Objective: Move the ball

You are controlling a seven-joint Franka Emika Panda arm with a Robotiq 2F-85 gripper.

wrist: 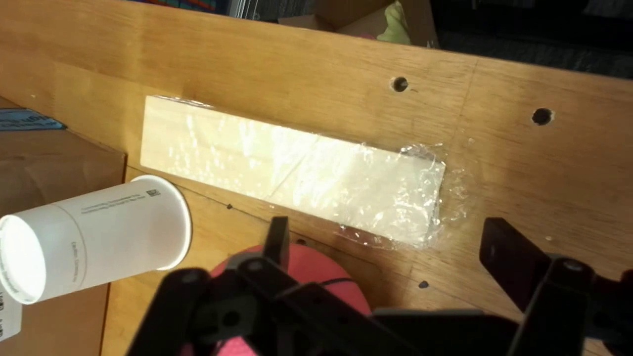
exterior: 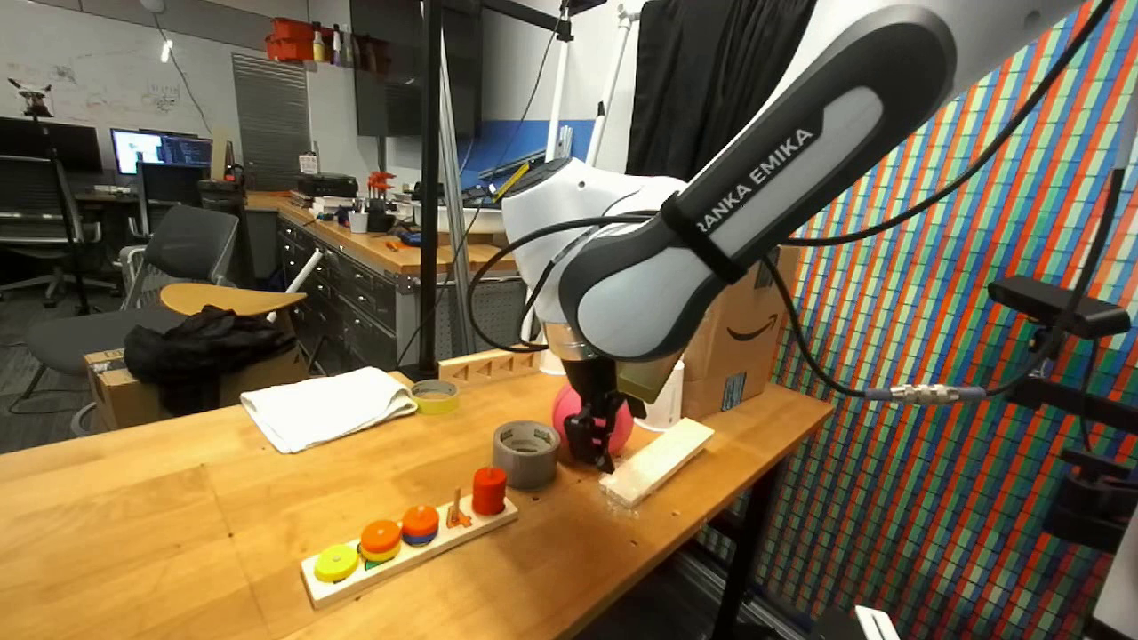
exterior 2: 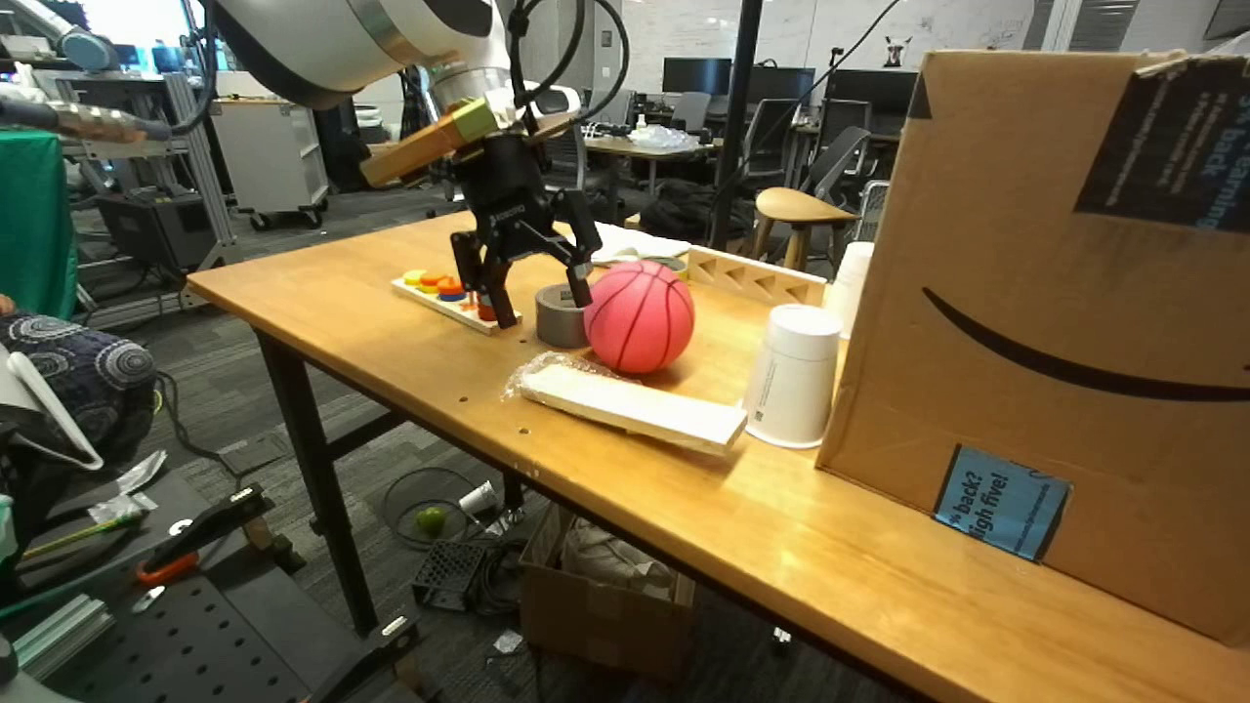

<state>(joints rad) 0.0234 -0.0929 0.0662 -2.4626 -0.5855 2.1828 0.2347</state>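
The pinkish-red ball with dark seams rests on the wooden table. It is partly hidden behind the gripper in an exterior view and partly behind a finger in the wrist view. My gripper is open with its fingers wide apart, pointing down, low over the table beside the ball. In the wrist view the gripper has one finger over the ball's edge and the other well off it, with bare table between the tips. I cannot tell whether the near finger touches the ball.
A grey tape roll stands close by the ball. A plastic-wrapped wood plank lies beside it. A white cup and cardboard box stand beyond. A peg toy, white cloth, yellow tape and notched wood strip are also there.
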